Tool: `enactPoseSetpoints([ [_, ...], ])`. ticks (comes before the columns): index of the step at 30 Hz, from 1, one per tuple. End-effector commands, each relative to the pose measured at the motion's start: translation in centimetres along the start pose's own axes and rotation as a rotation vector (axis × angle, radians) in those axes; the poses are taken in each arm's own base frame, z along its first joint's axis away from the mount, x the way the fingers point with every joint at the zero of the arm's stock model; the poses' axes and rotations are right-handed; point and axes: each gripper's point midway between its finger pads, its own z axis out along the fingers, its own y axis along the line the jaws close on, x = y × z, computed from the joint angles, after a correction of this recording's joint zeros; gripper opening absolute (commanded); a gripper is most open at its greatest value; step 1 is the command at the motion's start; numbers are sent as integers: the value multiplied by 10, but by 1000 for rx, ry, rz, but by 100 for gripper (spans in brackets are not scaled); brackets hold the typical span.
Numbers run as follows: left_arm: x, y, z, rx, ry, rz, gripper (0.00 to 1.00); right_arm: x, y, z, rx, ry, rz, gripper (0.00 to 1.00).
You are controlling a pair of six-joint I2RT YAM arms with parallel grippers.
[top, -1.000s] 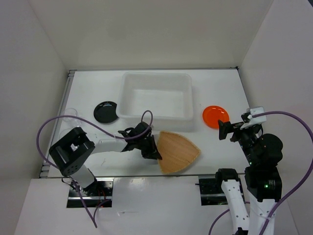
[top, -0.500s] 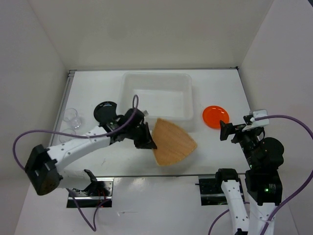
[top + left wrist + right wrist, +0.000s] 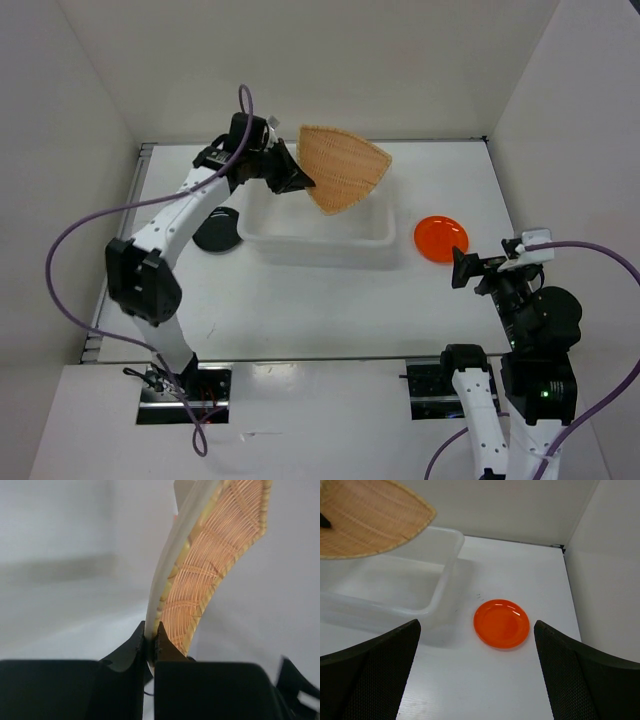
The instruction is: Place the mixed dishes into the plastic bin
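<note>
My left gripper [image 3: 292, 179] is shut on the rim of the tan woven basket tray [image 3: 343, 165], which hangs tilted on edge above the far side of the plastic bin [image 3: 320, 246]. In the left wrist view the jaws [image 3: 151, 632] pinch the pale rim of the tray [image 3: 210, 570]. The bin [image 3: 436, 605] holds nothing that I can see. The orange plate [image 3: 441, 237] lies flat on the table right of the bin. My right gripper [image 3: 462, 268] stands open just near of it, and the plate [image 3: 501, 623] shows between its wide fingers [image 3: 476, 625]. The black plate [image 3: 214, 236] lies left of the bin, partly under the left arm.
White walls close in the table at the back and both sides. The left arm stretches diagonally over the table's left part, with a purple cable looping beside it. The tray [image 3: 365, 520] hangs over the bin's far right part in the right wrist view.
The left arm has lifted the woven tray from the near table up and back over the bin, turning it onto its edge. The right gripper has hardly moved.
</note>
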Motion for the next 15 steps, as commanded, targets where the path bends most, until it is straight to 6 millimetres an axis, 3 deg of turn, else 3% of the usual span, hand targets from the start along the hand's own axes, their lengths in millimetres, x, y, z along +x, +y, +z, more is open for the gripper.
enactPoseSetpoints([
  [1,-20,22,34,-13,58,24,0,-11,-3,-4,24,-54,5,98],
  [3,-33,30,52,-35,68,16,0,-12,-3,-6,25,-63,4,98],
  [9,-38,64,87,-111,68,-50,0,-13,-3,-9,25,-74,3,98],
  [15,-22,83,109,-164,11,-171,0,-14,-4,-11,35,-82,2,98],
])
